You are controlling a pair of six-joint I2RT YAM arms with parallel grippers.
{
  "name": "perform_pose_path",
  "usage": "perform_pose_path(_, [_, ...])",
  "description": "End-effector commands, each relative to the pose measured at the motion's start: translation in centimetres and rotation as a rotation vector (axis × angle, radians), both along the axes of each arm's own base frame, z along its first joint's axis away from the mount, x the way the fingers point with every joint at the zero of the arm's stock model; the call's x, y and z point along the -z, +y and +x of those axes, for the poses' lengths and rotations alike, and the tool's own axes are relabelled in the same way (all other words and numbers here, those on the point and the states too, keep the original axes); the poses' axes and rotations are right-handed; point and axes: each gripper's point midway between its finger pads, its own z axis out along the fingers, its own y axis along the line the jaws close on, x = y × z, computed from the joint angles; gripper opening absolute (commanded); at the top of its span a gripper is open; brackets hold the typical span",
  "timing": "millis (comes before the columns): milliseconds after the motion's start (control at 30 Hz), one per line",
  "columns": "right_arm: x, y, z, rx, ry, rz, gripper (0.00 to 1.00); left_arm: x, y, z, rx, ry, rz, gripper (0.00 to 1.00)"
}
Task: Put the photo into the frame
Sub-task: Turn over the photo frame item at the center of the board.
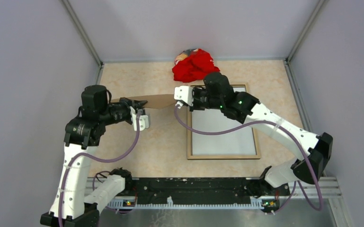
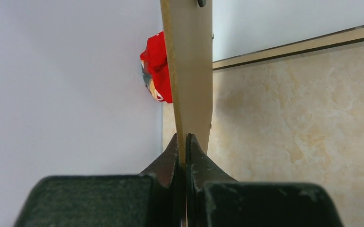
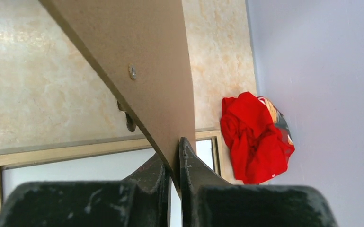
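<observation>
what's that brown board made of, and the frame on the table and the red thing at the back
Brown board: likely hardboard, matte uniform tan face, paler fibrous-looking cut edge. Frame: seemingly bare pale wood, matte tan rim; could be a wood-look composite. Red bundle: soft fabric, crumpled into folds.

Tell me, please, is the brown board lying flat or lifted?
Lifted: left gripper and right gripper each pinch an end of the board, above the table.
</observation>
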Motion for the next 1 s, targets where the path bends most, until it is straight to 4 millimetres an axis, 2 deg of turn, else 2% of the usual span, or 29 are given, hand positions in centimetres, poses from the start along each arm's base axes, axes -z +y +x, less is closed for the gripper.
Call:
perform_pose_path(0, [-3.4,1.9,0.0,-0.008,-0.041,0.134,0.00,-5.5,-1.4,-0.2,0.099,-0.249,-0.046,0.02])
perform_pose_path(33, [-3.8,2.0,0.1,-0.001,-0.051,0.160,0.00,-5.9,-1.4,0.0,0.084,-0.259,-0.066,0.19])
perform_pose_path(67, [-4.3,2.0,0.1,0.003,-0.061,0.192,0.00,-6.3,-1.4,0.2,0.074,-0.269,-0.082,0.43])
perform_pose_path(100, [-4.9,2.1,0.1,0.008,-0.073,0.232,0.00,-6.8,-1.4,0.4,0.062,-0.270,-0.101,0.60])
perform_pose_path(167, [-6.1,2.2,0.3,0.022,-0.085,0.299,0.00,-8.6,-1.6,0.5,0.042,-0.265,-0.177,0.79])
perform_pose_path(267, [-7.2,2.6,1.0,0.054,-0.050,0.381,0.00,-10.0,-1.8,0.6,0.036,-0.265,-0.244,0.95])
perform_pose_path(300, [-7.2,2.8,1.2,0.062,-0.037,0.394,0.00,-10.4,-1.9,0.7,0.034,-0.279,-0.262,0.98])
perform_pose_path(433, [-8.8,3.0,3.1,0.164,0.002,0.477,0.00,-12.3,-1.7,1.3,-0.016,-0.267,-0.362,0.99])
perform_pose_path(533, [-11.1,2.1,5.6,0.311,0.064,0.596,0.00,-14.2,-1.2,1.9,-0.069,-0.265,-0.454,0.99])
perform_pose_path(633, [-13.1,0.5,7.8,0.406,0.197,0.706,0.00,-15.4,-0.7,3.0,-0.134,-0.221,-0.531,0.99])
perform_pose_path(667, [-13.9,-0.2,8.5,0.447,0.258,0.751,0.00,-15.4,-0.6,3.6,-0.162,-0.193,-0.546,0.99])
perform_pose_path(700, [-14.3,-1.9,9.9,0.497,0.326,0.791,0.00,-15.3,-0.4,4.2,-0.188,-0.168,-0.558,0.99])
perform_pose_path(800, [-14.7,-5.2,12.0,0.565,0.561,0.881,0.00,-14.2,0.1,6.0,-0.257,-0.109,-0.564,0.99])
perform_pose_path(900, [-14.0,-9.1,12.9,0.621,0.716,0.954,0.00,-13.2,0.2,7.1,-0.297,-0.058,-0.577,0.99])
perform_pose_path(967, [-13.9,-11.8,12.8,0.643,0.767,1.025,0.00,-12.1,0.1,7.6,-0.309,-0.010,-0.576,0.99])
